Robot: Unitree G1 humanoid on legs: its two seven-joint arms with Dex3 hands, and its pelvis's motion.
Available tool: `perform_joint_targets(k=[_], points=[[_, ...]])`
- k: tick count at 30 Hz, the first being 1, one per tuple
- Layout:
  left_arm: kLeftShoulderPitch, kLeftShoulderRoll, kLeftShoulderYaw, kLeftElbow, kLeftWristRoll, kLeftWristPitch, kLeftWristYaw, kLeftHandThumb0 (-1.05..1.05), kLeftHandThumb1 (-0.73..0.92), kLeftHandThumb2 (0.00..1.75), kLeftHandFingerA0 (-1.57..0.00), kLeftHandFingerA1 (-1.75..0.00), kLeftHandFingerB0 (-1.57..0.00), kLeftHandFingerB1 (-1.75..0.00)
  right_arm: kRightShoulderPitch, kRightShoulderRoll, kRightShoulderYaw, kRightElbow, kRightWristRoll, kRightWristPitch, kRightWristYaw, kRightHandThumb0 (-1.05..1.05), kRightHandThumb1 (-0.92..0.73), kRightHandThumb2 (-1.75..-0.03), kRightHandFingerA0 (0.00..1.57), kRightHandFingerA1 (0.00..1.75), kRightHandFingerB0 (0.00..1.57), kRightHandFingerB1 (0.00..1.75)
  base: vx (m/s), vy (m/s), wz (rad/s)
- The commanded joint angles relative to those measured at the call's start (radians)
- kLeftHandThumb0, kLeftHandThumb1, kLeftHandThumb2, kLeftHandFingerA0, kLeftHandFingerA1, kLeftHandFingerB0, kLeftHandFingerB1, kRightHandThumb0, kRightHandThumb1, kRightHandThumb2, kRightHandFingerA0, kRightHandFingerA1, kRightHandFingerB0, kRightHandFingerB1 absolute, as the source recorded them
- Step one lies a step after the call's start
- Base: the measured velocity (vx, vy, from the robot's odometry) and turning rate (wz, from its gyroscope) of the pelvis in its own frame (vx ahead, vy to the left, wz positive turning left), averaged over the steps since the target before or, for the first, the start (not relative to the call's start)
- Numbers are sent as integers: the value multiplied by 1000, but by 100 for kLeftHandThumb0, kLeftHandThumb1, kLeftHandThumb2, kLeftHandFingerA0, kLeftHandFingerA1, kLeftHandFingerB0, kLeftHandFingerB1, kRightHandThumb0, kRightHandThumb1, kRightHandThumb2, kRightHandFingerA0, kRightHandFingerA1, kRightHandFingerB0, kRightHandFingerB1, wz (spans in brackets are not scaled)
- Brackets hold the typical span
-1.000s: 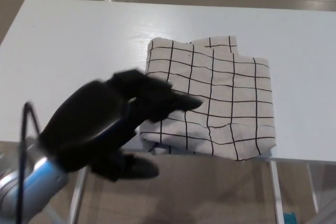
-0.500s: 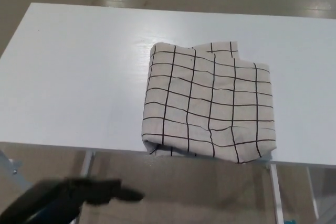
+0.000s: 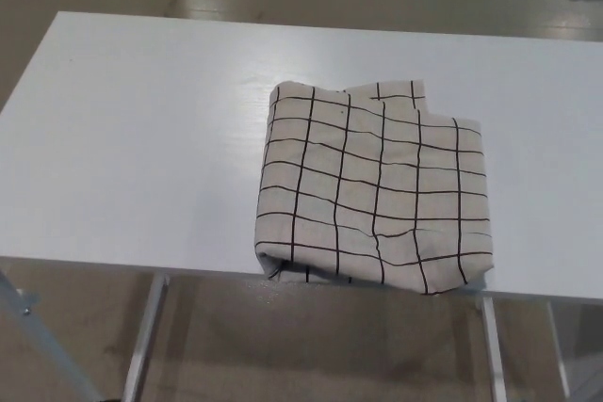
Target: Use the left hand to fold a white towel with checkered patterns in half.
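The white towel with black checks [image 3: 375, 185] lies folded on the white table [image 3: 141, 138], right of centre. Its near edge reaches the table's front edge and slightly overhangs it. A small strip of a lower layer sticks out at the towel's far side. Neither of my hands shows in the head view.
The table's front edge runs across the lower part of the picture, with metal legs [image 3: 144, 336] and a wooden floor below it. The table's left half is bare white surface.
My left hand, which was over the towel's left edge a second ago, has dropped below the table's front edge and left the picture. The towel stays folded in place.
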Motion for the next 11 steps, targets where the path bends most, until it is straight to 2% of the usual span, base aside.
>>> perform_joint_targets(k=[1,11], points=[[-232,-167,81,691,-48,34,252,-62,43,54,-35,-37,-36,-32,-33,-27,15,27,-30,10,-24,-54,-79,-63,23,33,31,32,0,0,0],[-271,-168,74,813,-32,-19,266,-64,44,55,-29,-37,-33,-31,-18,-36,35,30,-58,2,-57,-55,-78,-63,26,32,30,32,0,0,0]])
